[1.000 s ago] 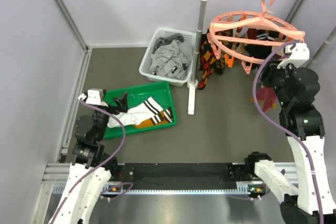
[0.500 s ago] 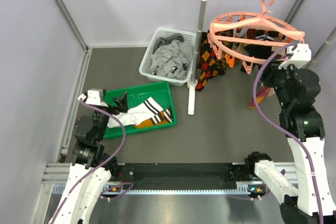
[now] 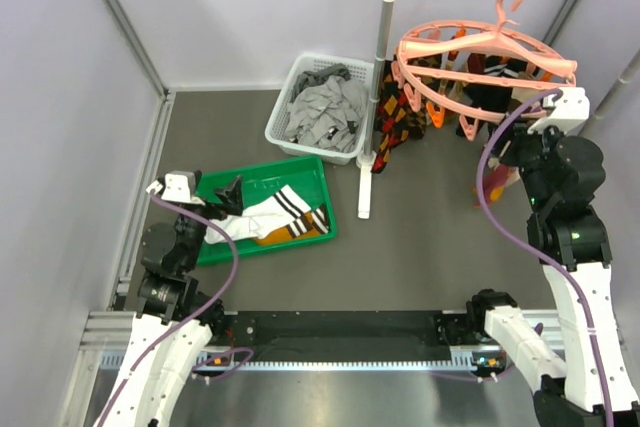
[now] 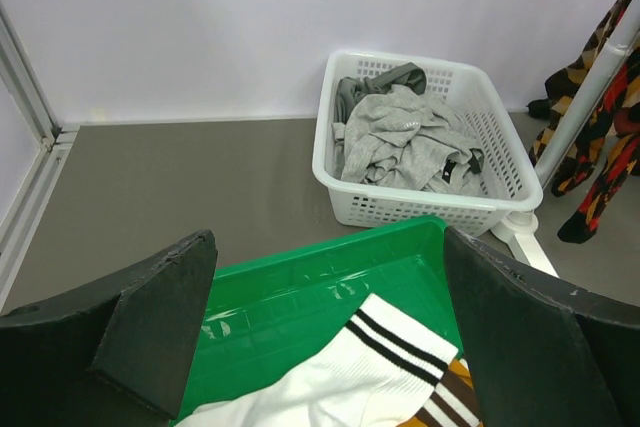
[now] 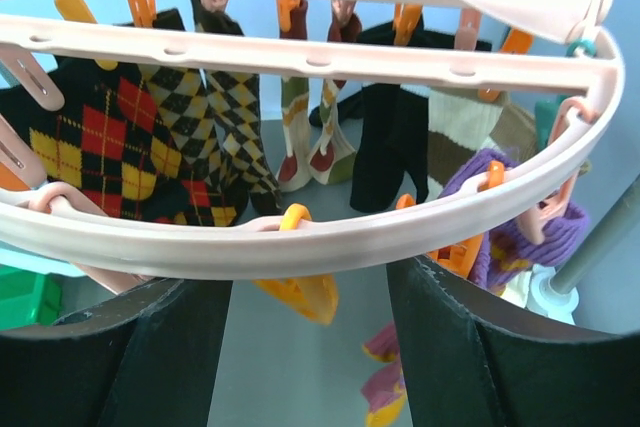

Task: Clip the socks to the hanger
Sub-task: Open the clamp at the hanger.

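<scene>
**Top external view: socks in the tray, both grippers empty**

The socks (image 3: 275,215) lie in the green tray (image 3: 300,163), a white striped one over a mustard one. Neither is on the hanger (image 3: 560,63), which hangs from the rail at far right. The left gripper (image 3: 228,191) hovers over the tray's left end. The right gripper (image 3: 512,152) sits just below the hanger's rim.

Judged step: clipping at the hanger, under way. The next move calls for the right gripper to carry on at the hanger, while the left stays still.

The left wrist view adds that the jaws are spread wide with nothing between them, and the striped cuff lies just beneath. The right wrist view adds that this gripper is also wide apart and empty. The rim crosses just ahead of it, and an orange clip (image 5: 300,292) hangs free there. Other clips carry argyle and dark socks.
</scene>
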You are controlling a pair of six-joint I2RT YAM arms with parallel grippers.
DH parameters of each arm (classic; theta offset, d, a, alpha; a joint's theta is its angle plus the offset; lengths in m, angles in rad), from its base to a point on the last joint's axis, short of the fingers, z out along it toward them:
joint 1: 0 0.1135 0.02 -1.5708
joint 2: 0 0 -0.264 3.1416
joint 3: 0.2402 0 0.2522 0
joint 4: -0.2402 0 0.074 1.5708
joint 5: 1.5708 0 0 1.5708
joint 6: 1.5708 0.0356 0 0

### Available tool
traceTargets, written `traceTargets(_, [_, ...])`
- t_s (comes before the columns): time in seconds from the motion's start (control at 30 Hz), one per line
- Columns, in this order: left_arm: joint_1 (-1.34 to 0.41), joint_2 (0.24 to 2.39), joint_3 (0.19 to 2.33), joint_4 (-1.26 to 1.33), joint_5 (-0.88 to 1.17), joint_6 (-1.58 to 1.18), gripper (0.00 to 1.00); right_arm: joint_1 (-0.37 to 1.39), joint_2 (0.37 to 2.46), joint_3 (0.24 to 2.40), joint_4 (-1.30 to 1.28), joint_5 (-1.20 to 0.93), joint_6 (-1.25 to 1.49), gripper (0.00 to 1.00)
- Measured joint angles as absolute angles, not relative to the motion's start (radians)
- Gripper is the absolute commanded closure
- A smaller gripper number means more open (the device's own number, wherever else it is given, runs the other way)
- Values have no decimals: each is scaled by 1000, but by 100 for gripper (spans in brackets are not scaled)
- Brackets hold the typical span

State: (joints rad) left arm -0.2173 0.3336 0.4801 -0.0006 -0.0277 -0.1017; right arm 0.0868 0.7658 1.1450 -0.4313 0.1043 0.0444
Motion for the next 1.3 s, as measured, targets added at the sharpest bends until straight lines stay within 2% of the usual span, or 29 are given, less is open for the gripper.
traceTargets(0.4, [-218, 324, 480, -1, -44, -102, 1, 87, 757, 1088, -371, 134, 37, 35])
traceTargets(0.73, [-218, 316, 480, 0, -57, -102, 1, 92, 753, 1073, -326, 194, 27, 37])
traceTargets(1.0, [-218, 316, 480, 0, -68, -102, 1, 112, 756, 1073, -325, 241, 11, 47])
traceTargets(1.13, [-218, 316, 480, 0, -69, -102, 1, 115, 760, 1074, -327, 263, -3, 59])
traceTargets(1.3, [-218, 316, 480, 0, -69, -102, 1, 116, 771, 1085, -344, 282, -14, 68])
